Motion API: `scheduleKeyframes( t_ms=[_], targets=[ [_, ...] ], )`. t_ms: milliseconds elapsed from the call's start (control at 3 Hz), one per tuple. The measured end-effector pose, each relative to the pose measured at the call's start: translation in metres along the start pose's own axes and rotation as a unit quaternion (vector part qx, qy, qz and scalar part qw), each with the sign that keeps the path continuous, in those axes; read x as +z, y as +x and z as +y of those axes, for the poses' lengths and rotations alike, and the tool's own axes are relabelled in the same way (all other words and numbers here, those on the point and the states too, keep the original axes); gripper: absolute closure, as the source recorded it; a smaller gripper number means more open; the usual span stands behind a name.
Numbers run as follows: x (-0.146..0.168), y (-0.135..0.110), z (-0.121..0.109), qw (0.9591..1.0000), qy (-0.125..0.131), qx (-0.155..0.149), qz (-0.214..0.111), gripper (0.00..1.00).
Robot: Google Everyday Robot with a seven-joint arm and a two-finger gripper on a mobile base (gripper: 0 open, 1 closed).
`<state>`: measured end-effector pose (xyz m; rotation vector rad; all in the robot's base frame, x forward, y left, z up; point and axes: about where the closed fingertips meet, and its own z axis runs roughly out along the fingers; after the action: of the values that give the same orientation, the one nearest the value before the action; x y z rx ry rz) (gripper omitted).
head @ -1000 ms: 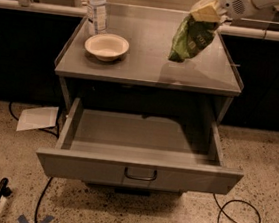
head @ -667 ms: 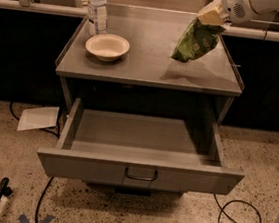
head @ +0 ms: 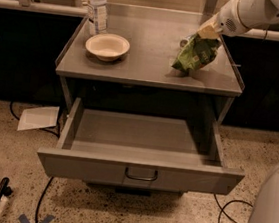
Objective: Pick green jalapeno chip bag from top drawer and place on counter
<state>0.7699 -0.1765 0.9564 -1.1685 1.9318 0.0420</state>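
Observation:
The green jalapeno chip bag (head: 196, 53) hangs tilted at the right side of the counter (head: 149, 69), its lower corner touching or almost touching the top. My gripper (head: 207, 32) comes in from the upper right on a white arm and is shut on the bag's top edge. The top drawer (head: 140, 171) stands pulled out below the counter, with nothing in it; its dark bar handle sits at the centre of the front panel.
A white bowl (head: 107, 46) and a clear water bottle (head: 97, 7) stand on the counter's left side. A small metal object pokes out behind the bag. A sheet of paper (head: 38, 118) and cables lie on the speckled floor. A white robot part (head: 272, 209) fills the lower right corner.
My gripper has carried the bag down and back over the counter's right side, from hanging above it to resting at its surface.

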Motion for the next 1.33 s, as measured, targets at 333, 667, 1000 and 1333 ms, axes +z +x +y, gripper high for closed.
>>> scheduleKeyframes(
  t_ms=[333,667,1000,1333],
  targets=[
    [0.0000,0.0000,0.0000,1.0000,0.000,0.000,0.000,0.76],
    [0.0001,0.0000,0.0000,1.0000,0.000,0.000,0.000,0.53],
    [0.0001,0.0000,0.0001,1.0000,0.000,0.000,0.000,0.29],
    [0.0002,0.0000,0.0001,1.0000,0.000,0.000,0.000,0.06]
  ],
)
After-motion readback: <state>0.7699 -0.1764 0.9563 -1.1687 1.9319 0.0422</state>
